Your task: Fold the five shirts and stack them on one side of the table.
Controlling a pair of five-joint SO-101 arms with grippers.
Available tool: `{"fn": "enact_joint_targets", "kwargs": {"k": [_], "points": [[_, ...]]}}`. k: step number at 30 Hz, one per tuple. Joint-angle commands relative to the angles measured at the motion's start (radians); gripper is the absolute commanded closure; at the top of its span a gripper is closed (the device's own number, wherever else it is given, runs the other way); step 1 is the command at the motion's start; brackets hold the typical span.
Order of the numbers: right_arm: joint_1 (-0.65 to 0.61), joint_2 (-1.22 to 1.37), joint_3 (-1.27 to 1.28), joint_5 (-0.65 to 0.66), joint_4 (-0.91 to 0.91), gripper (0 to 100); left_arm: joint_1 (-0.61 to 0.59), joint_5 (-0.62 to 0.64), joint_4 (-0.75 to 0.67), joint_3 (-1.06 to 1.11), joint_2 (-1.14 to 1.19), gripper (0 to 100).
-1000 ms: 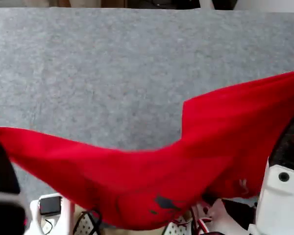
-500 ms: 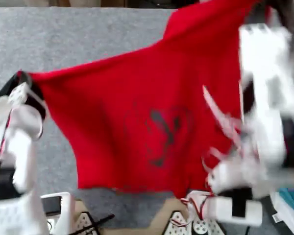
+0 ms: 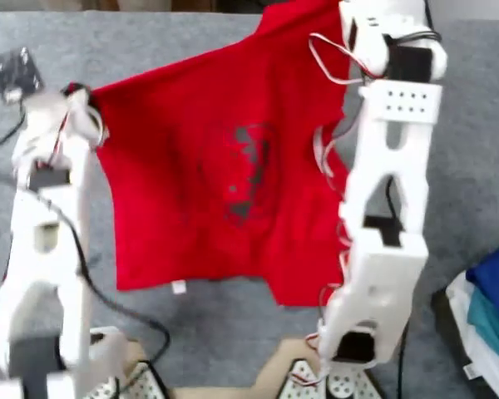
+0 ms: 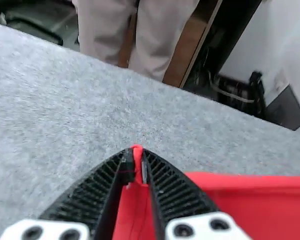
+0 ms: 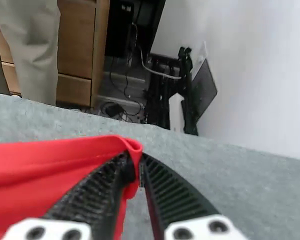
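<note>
Red shirt (image 3: 208, 191) is spread between both arms over the grey table (image 3: 175, 50), its dark print facing the high camera. Left side: the left gripper (image 4: 135, 156) is pressed together on a corner of the red fabric, toward the table's far left. Centre: the shirt's lower hem lies toward the arm bases, with a small white tag (image 3: 179, 288) showing at it; whether the hem touches the table cannot be determined. Right side: the right gripper (image 5: 136, 159) pinches a folded red edge near the table's far edge. Far right, near edge: a stack of folded shirts (image 3: 492, 293), blue over teal, well apart from the red one.
</note>
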Motion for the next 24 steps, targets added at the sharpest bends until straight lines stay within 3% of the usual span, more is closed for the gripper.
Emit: {"fn": "enact_joint_targets", "kwargs": {"k": [1, 11, 17, 24], "points": [[-0.002, 0.056, -0.116, -0.049, -0.068, 99.4, -0.011, -0.012, 0.043, -0.302, 0.234, 98], [-0.045, 0.177, -0.292, -0.129, 0.005, 99.4, -0.017, -0.012, 0.491, -0.985, 0.65, 98], [-0.045, 0.176, -0.401, -0.017, 0.31, 99.4, -0.011, -0.014, 0.858, -1.284, 0.737, 98], [-0.042, 0.182, -0.552, 0.153, 0.707, 99.3, 0.025, -0.018, 1.203, -1.442, 0.737, 98]]}}
